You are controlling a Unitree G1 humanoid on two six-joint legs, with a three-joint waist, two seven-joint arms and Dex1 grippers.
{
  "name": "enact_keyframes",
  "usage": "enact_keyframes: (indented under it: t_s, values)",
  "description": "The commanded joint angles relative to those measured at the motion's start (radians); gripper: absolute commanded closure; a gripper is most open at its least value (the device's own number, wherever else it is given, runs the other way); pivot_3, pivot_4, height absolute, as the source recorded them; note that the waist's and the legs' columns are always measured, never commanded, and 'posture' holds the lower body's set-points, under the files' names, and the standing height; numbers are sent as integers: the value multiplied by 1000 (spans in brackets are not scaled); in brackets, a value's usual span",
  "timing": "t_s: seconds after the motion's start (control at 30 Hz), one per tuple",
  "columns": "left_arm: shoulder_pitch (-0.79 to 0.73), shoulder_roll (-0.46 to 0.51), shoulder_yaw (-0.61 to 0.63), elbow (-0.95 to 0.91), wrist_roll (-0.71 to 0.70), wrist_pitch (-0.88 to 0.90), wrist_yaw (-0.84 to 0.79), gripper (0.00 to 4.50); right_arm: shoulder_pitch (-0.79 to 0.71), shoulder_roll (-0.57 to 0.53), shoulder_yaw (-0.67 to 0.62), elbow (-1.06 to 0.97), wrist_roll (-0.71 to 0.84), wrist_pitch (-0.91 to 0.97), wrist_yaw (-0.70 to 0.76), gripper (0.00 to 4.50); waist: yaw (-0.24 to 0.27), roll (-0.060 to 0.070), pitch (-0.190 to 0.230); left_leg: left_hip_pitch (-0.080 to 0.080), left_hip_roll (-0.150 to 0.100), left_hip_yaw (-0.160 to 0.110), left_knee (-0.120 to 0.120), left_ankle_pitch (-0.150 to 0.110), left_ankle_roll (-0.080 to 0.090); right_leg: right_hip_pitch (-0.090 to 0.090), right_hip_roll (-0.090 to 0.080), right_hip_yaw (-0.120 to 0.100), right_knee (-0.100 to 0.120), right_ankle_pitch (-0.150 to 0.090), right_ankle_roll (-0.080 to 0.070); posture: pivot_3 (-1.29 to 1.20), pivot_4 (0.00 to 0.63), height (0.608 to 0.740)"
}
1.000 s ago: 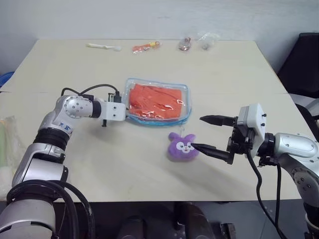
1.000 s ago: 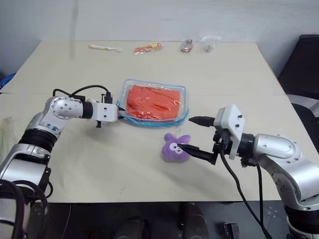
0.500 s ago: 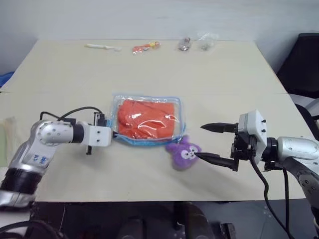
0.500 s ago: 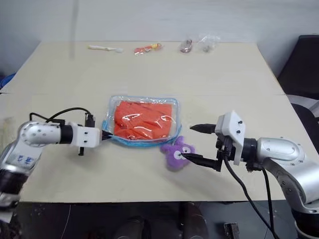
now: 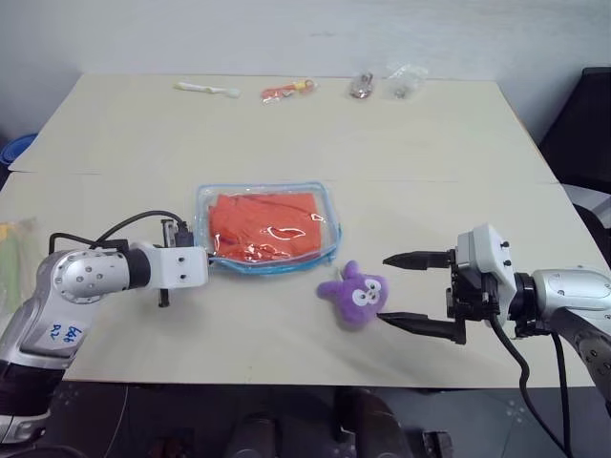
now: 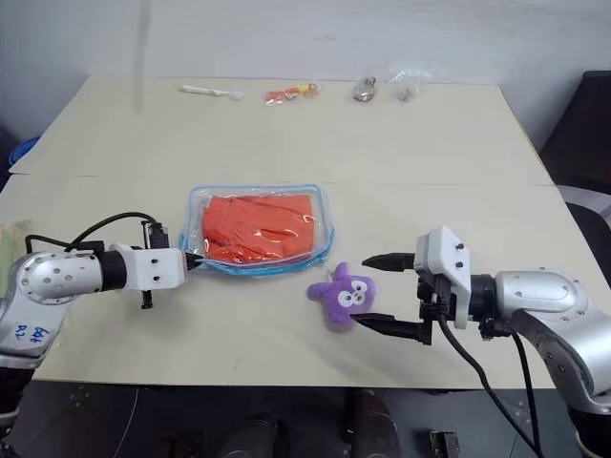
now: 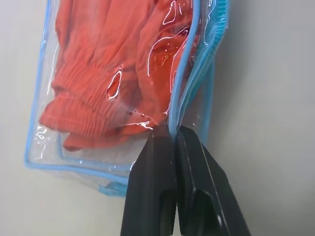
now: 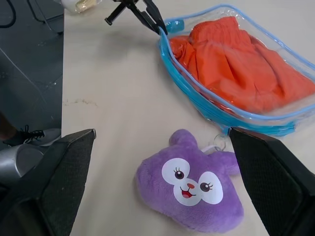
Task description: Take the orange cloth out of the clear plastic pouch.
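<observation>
This looks like a robot test room or lab, not a home. A large plain beige table (image 5: pixel 286 134) of two boards pushed together stands against a bare pale wall (image 5: pixel 286 33). Small trial items lie in a row along its far edge: a white utensil (image 5: pixel 205 89), an orange packet (image 5: pixel 284 92) and clear packets (image 5: pixel 384 82). Exposed black cables (image 5: pixel 115 229) run along the metal arms. A dark chair (image 5: pixel 584 124) stands off the table's right edge, and the floor (image 8: pixel 29 73) is dark grey.
</observation>
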Motion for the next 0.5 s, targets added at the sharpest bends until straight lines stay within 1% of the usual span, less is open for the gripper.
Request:
enact_keyframes:
  t_s: [0.03,0.1,0.2,0.33,0.37,0.5]
  values:
    - [-49,-14,-4,118,-3,-182,44,4488,-8,-1,-5,-18,9,-25,8,0,0,0,0,0,0,0,0,0,0,0,0,0,0,0,0,0,150,740]
    - [-64,-11,-15,190,-8,-300,47,4488,-10,-1,-2,-14,7,-29,9,0,0,0,0,0,0,0,0,0,0,0,0,0,0,0,0,0,150,740]
    - [-76,15,-27,291,38,-481,80,4488,-14,-5,-1,-7,5,-33,14,0,-1,0,0,1,0,0,0,0,0,-1,0,-1,0,0,0,0,150,740]
    - [-92,37,-25,365,56,-691,132,4488,-17,-11,-4,-2,3,-33,22,0,-1,0,0,1,0,0,0,0,0,-1,0,-1,0,0,0,0,150,740]
    - [-95,40,-28,378,61,-717,139,4488,-17,-12,-6,-1,4,-32,24,0,0,0,0,1,0,0,0,0,0,-1,0,-1,0,0,0,0,150,740]
    - [-112,38,-39,433,62,-716,137,4488,-20,-16,-8,-1,5,-29,28,0,0,0,0,1,0,0,0,0,0,0,0,-1,0,0,0,0,150,740]
